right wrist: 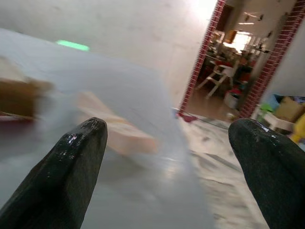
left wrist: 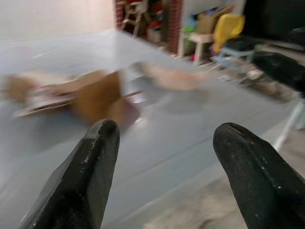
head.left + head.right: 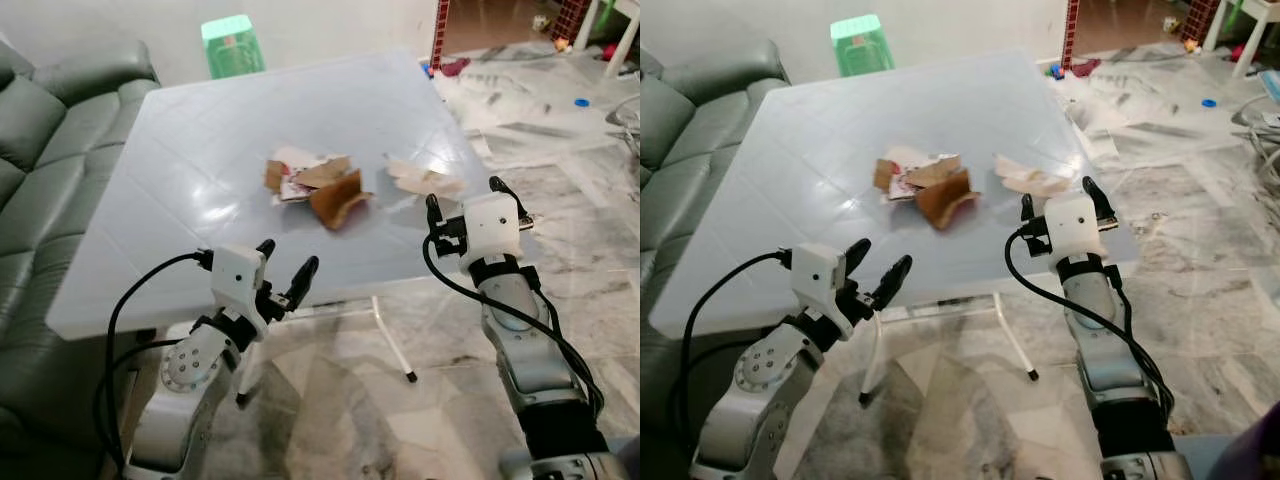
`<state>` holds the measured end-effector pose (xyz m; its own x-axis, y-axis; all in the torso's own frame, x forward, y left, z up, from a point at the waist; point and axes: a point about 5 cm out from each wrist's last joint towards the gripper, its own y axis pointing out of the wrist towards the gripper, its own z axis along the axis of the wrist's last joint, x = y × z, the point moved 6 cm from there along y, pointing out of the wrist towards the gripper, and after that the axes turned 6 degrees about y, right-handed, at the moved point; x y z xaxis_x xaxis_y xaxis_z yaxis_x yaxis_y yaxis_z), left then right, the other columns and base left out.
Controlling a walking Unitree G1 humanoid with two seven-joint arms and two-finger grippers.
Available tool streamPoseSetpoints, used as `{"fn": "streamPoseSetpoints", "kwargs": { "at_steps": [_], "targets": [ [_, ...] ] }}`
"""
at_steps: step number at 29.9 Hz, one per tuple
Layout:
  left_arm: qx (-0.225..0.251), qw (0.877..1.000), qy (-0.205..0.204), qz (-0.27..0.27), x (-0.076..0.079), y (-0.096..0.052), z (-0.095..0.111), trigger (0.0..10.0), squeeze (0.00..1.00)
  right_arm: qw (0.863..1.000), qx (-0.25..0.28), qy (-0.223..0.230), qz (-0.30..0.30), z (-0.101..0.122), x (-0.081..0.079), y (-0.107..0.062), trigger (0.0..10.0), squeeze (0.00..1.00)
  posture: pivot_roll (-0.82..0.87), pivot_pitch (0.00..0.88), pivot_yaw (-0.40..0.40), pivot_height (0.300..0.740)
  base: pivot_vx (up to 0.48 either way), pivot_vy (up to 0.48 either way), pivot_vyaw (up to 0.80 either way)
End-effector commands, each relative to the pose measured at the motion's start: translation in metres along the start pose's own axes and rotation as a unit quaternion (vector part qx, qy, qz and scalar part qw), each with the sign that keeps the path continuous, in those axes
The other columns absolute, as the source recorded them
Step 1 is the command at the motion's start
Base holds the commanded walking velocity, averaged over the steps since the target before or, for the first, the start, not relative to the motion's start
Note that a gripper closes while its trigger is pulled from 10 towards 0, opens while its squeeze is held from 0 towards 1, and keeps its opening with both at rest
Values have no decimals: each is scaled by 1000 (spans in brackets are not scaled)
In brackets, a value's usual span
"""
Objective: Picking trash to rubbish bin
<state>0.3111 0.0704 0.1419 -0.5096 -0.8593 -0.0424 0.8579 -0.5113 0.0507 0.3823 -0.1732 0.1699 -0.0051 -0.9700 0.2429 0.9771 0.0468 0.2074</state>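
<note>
My left claw and right claw, both released, hover at the table's near edge; cardboard scraps lie beyond.

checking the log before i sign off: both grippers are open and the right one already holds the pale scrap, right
Not quite. Both are open, but the right gripper holds nothing: in the left eye view it hovers at the table edge, short of the pale scrap, which lies on the table.

Marble floor, grey sofa (leather-look)
</note>
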Motion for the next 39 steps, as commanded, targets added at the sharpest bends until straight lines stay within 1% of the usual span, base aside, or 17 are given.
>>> {"fn": "streamPoseSetpoints", "kwargs": {
  "at_steps": [1,5,12,17,21,26,32,37,38,39],
  "targets": [
    [-4,1000,15,17,-11,-3,0,10000,0,1000,14,6,9,11,-6,2,10000,0,28,80,94,740,0,-379,0],
    [-4,1000,18,19,-12,-2,-1,10000,0,1000,13,6,15,11,-9,2,10000,0,28,78,92,740,0,-306,0],
    [-2,999,18,34,-15,0,-2,10000,0,999,18,4,29,14,-14,3,10000,0,26,73,85,740,0,0,0],
    [7,998,20,54,-20,1,1,10000,0,999,20,4,37,16,-16,4,10000,0,22,69,80,740,0,0,800],
    [15,997,25,77,-29,1,4,10000,0,999,22,7,40,18,-17,5,10000,0,18,68,77,740,0,0,800],
    [15,995,30,91,-35,1,4,10000,0,999,23,8,43,19,-18,4,10000,0,15,68,74,740,0,0,765],
    [14,994,27,107,-40,0,2,10000,0,999,23,9,42,19,-18,6,10000,0,12,69,68,740,0,0,0],
    [19,994,16,110,-40,2,1,10000,0,999,27,13,29,21,-15,8,10000,0,9,66,65,740,0,0,0],
    [26,992,18,124,-45,2,2,10000,0,999,33,21,22,24,-13,9,10000,0,9,65,65,740,0,0,0],
    [31,986,24,162,-60,-1,2,10000,0,998,36,37,19,26,-13,10,10000,0,6,59,65,740,0,0,0]
  ]
}}
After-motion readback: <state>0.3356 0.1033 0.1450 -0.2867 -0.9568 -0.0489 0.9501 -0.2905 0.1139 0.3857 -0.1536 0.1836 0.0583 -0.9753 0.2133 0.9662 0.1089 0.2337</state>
